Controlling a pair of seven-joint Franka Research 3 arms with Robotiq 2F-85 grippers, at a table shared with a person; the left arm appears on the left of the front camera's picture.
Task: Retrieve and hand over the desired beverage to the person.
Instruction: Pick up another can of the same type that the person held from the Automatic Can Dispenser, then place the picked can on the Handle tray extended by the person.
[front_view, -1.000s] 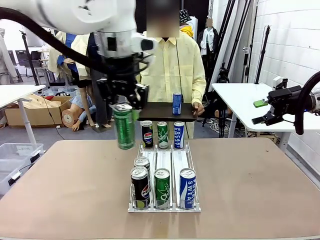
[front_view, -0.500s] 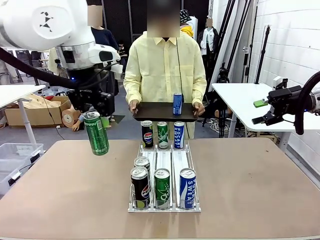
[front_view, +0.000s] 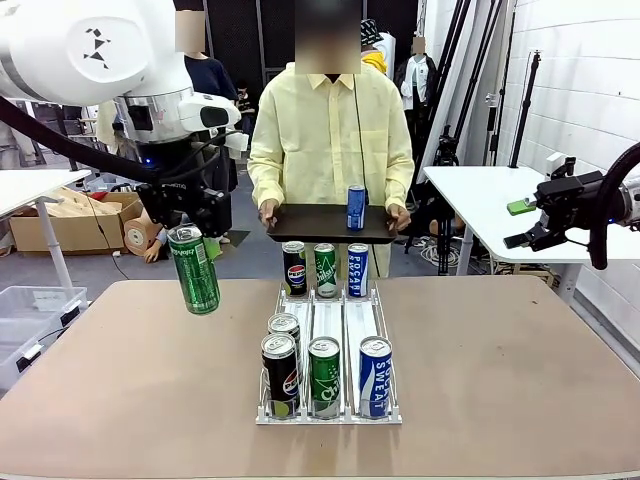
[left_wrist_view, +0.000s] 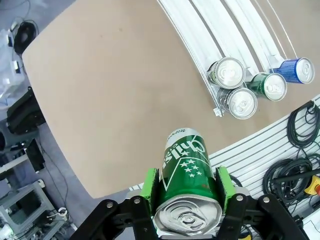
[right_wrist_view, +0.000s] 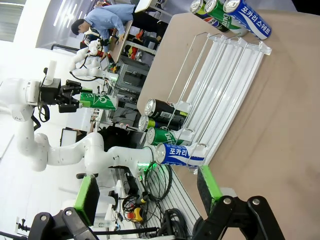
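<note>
The left end effector (front_view: 190, 232) is clamped on a green can (front_view: 194, 269), its green pads pressing the can's sides near the top, as the left wrist view shows plainly (left_wrist_view: 186, 175). The can hangs in the air, slightly tilted, above the left part of the table (front_view: 120, 380) and clear of the rack (front_view: 328, 415), so the retrieving part looks done. The rack holds other cans in its lanes: three at the far end and four at the near end. Across the table the person (front_view: 330, 140) stands holding a dark tray (front_view: 310, 222) with one blue can (front_view: 355, 207) upright on it. The handover is what remains: the green can is well apart from the tray and from the person's hands. The right end effector (front_view: 527, 222) hangs spread and empty off to the right, away from the table.
</note>
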